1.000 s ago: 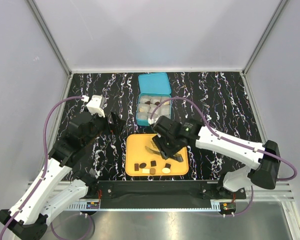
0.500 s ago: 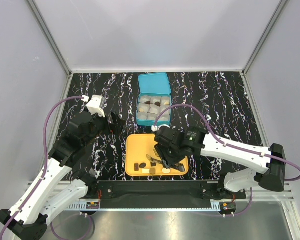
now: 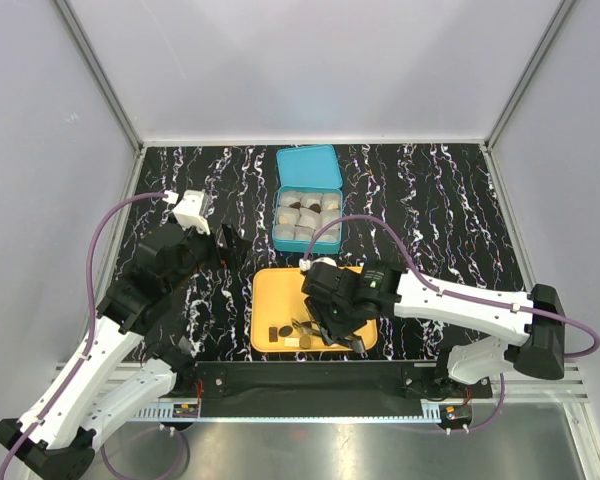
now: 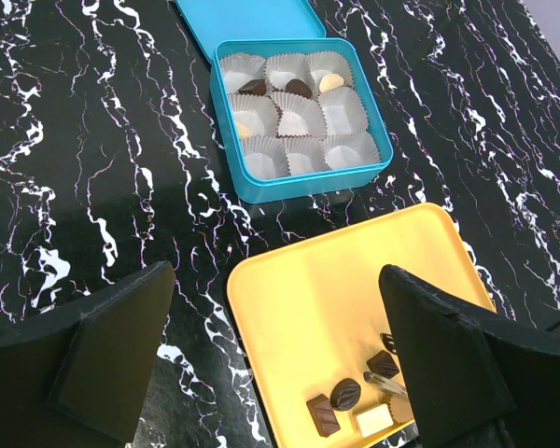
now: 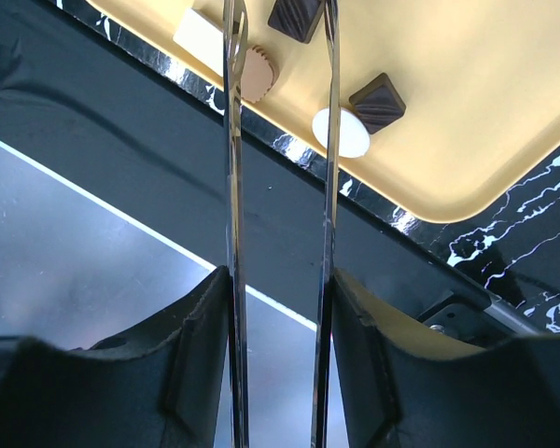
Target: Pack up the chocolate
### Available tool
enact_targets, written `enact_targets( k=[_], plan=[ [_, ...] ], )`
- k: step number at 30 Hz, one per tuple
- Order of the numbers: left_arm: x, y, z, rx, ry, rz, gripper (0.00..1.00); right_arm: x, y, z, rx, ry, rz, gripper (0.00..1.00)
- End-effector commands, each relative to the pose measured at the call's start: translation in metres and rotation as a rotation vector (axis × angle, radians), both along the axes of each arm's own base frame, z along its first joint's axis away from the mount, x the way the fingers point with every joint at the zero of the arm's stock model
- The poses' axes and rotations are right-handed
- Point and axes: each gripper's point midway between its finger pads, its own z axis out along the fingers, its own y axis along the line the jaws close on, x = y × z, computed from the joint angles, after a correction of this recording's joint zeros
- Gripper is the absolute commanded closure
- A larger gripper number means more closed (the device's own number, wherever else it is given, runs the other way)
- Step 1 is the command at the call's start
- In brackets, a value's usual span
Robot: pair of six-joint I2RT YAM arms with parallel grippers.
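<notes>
Looking through the right wrist view, you see your right hand (image 5: 277, 280) with both fingers (image 5: 194, 359) pressed on a pair of tweezers (image 5: 231, 187), so that hand is gripping the tweezers. The two metal prongs run up the frame with a gap between them and leave it at the top, so you cannot tell there whether the tips hold anything.

Loose chocolate (image 5: 377, 101) lies along the near edge of the tray (image 5: 504, 84). A dark square and a white oval sit side by side right of the prongs. A tan round piece is just right of the left prong and a cream block just left of it. Another dark square shows between the prongs at the top.

In the top view this hand is low over the tray, in the lower middle of the frame.

More chocolate sits in the box (image 4: 226, 140), upper middle of the left wrist view. Two dark pieces and a cream one fill the back row of paper cups (image 4: 347, 112), and a pale piece is in the left cup of the middle row. The box stands on the counter (image 4: 103, 140) just beyond the tray, its lid (image 4: 247, 17) lying open behind it.

Your left hand (image 4: 275, 280) hangs wide open above the counter, left of the tray in the top view.
</notes>
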Motion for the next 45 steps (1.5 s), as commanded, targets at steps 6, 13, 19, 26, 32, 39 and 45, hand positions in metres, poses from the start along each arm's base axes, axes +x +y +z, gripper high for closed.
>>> enact_targets(
  k=[6,13,19,26,32,39,45],
  plan=[
    [0.005,0.000,0.006,-0.007,-0.034,0.007,0.01,-0.005,0.002,-0.005,-0.021,0.021,-0.035,0.48],
    [0.005,0.000,0.006,-0.009,-0.036,0.006,0.01,-0.007,-0.002,-0.011,-0.059,0.033,-0.039,0.50],
    [0.005,-0.001,0.005,-0.008,-0.033,0.004,0.01,-0.004,-0.001,-0.006,-0.053,0.023,-0.041,0.56],
    [0.005,0.000,0.006,-0.008,-0.035,0.006,0.01,0.007,0.004,0.012,-0.028,-0.040,-0.041,0.62],
    [0.005,0.001,0.006,-0.006,-0.040,0.008,0.01,0.023,0.009,0.029,-0.025,-0.116,-0.044,0.64],
    [0.005,0.001,0.007,-0.005,-0.040,0.011,0.01,0.053,0.011,0.048,-0.021,-0.197,-0.066,0.66],
    [0.005,0.002,0.007,-0.004,-0.041,0.013,0.01,0.114,-0.004,0.068,0.009,-0.269,-0.135,0.66]
  ],
)
